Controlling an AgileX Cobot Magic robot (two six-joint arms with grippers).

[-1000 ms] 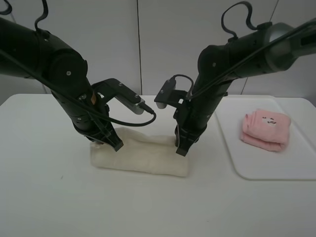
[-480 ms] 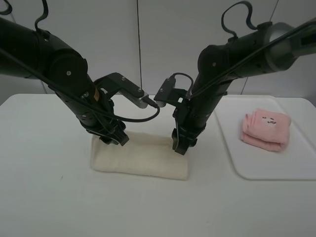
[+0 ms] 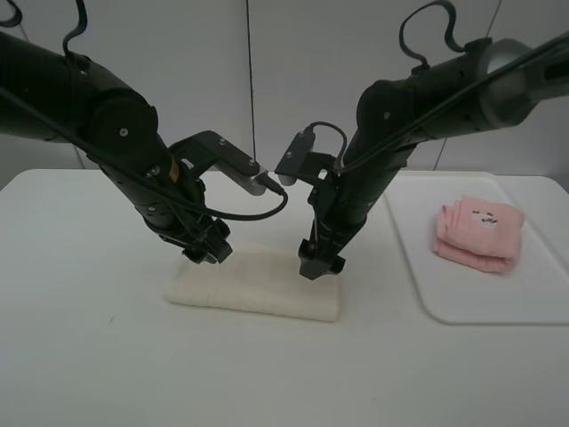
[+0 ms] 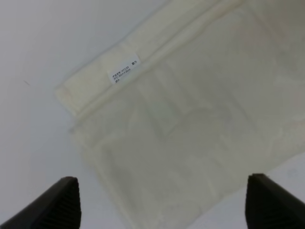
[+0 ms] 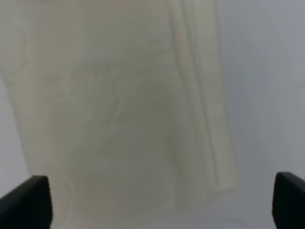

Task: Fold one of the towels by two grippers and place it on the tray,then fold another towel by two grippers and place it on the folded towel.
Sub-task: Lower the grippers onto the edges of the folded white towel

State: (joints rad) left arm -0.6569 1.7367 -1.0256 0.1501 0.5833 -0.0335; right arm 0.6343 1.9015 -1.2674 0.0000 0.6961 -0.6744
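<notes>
Left gripper: you are looking at the black claw-like left gripper [image 3: 206, 249], which is holding its jaws spread wide and gripping nothing.
Right gripper: the black claw-like right gripper [image 3: 318, 264] is likewise holding its jaws wide apart, with nothing between them.
Cream-white towel: the folded cream-white terry towel [image 3: 258, 286] is lying flat on the white table [image 3: 89, 356], directly beneath both grippers. Each gripper is hanging over one end of it; you cannot tell whether the tips are touching the cloth.
Towel label: a small white printed label [image 4: 123, 74] is showing near a folded edge, ahead of the left gripper's fingertips.
Pink towel: the folded pink terry towel [image 3: 477, 233] is lying on the tray, well apart from the right gripper, on the side away from the left gripper.
Tray: the large flat white plastic rectangular tray [image 3: 462, 307] is sitting on the table near the right gripper's outer side.
</notes>
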